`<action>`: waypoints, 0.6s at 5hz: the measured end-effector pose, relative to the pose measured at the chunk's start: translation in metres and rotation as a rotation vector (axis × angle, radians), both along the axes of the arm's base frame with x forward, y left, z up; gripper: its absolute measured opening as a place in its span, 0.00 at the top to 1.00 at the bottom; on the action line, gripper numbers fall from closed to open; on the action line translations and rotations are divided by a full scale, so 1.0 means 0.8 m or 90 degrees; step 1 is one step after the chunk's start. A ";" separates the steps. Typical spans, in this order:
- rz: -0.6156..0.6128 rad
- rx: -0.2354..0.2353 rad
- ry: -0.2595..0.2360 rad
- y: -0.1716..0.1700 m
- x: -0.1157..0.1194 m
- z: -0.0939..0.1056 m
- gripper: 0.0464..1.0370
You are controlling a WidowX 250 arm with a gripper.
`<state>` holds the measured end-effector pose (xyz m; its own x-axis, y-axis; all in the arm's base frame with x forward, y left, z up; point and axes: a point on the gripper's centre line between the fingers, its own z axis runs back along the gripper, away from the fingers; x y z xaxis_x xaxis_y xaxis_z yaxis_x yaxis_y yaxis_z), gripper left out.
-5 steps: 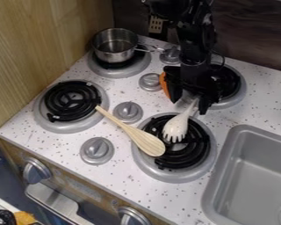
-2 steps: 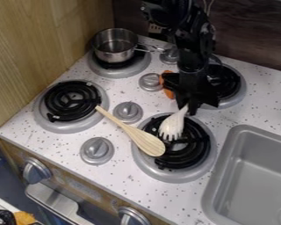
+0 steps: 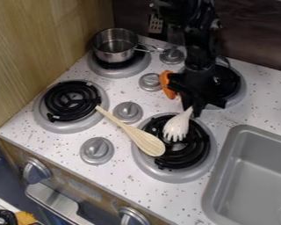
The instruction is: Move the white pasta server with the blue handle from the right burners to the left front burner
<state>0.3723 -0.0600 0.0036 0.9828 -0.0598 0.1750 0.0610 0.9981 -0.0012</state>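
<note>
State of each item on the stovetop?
Silver metal saucepan: upright, lidless, on far-left burner.
Pale wooden spoon: lying, bowl over near-right black coil burner.
White plastic-looking pronged utensil: prongs over that coil burner, top end at black end effector.
Orange object: partly hidden.
Near-right black coil burner: not glowing.

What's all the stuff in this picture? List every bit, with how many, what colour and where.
White fork-like utensil: one, white, tines over the near right burner
Wooden spoon: one, pale wood, head over the same burner
Saucepan: one, silver, far left burner
Burners: four, black coils in silver surrounds, countertop
Countertop knobs: four, silver-grey, between burners
Front knobs: two, silver-grey, front panel
Orange object: one, orange, beside the pincer
Sink: one, grey, right
Countertop: one, speckled white, throughout
Robot arm: one, black, from the top edge
Pincer: one, black, at the utensil's upper end
</note>
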 end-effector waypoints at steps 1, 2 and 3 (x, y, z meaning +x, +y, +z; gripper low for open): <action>0.004 0.012 0.015 -0.006 -0.005 0.011 0.91; -0.002 0.025 0.007 -0.003 -0.006 0.032 0.91; 0.006 0.037 0.003 0.003 -0.015 0.051 0.91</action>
